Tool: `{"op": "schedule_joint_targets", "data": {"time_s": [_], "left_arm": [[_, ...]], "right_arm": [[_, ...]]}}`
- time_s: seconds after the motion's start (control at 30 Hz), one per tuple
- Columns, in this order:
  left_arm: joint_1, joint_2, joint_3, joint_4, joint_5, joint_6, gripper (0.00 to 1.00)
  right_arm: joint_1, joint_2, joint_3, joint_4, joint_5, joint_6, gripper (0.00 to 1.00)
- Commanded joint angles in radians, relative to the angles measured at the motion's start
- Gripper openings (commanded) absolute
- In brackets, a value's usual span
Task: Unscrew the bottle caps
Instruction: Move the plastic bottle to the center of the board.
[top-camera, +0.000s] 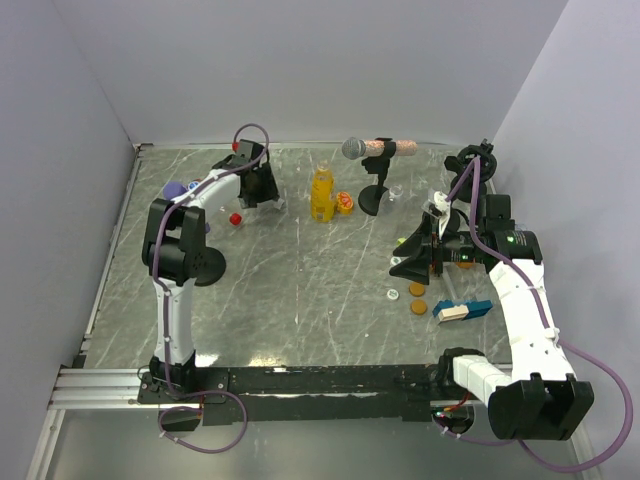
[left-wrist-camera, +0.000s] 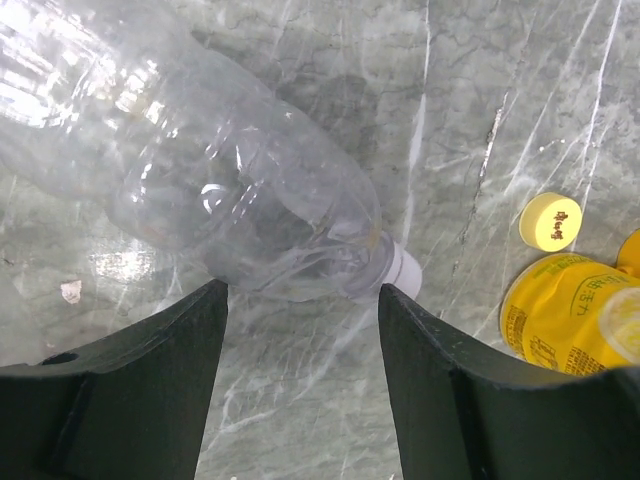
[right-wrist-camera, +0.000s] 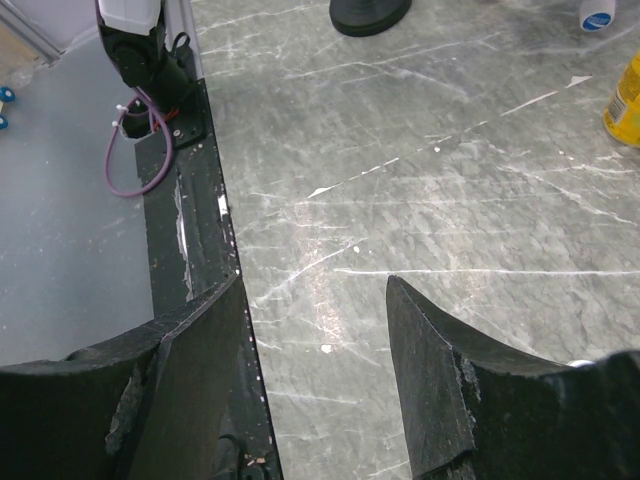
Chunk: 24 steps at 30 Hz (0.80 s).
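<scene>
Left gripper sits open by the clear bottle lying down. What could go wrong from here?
The clear bottle lies on its side, unheld; the open left gripper could roll it away when closing.
The yellow cap and the yellow-orange bottle sit near its finger; a sweep may knock them.
The right gripper is open over bare table, bracing nothing.

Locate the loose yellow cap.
Left wrist view, right side: the yellow cap lies on the table, just beyond the yellow-orange juice bottle and right of the neck of the clear bottle.
</scene>
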Motion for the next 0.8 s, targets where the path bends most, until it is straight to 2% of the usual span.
{"op": "schedule_joint_targets", "data": {"time_s": [0.0,0.23,0.5,0.77], "left_arm": [[-0.003,-0.042,0.019,0.017,0.024,-0.023,0.66],[-0.003,-0.091,-0.044,0.065,0.046,-0.116,0.68],[-0.02,-0.082,-0.064,0.03,0.041,-0.277,0.68],[-0.074,0.043,0.087,-0.165,-0.152,-0.369,0.68]], "right_arm": [[-0.006,-0.018,-0.014,0.033,-0.033,-0.012,0.66],[-0.006,-0.013,-0.014,0.035,-0.033,-0.011,0.66],[-0.006,-0.018,-0.016,0.038,-0.032,-0.009,0.66],[-0.007,-0.021,-0.014,0.036,-0.033,-0.009,0.66]]}}
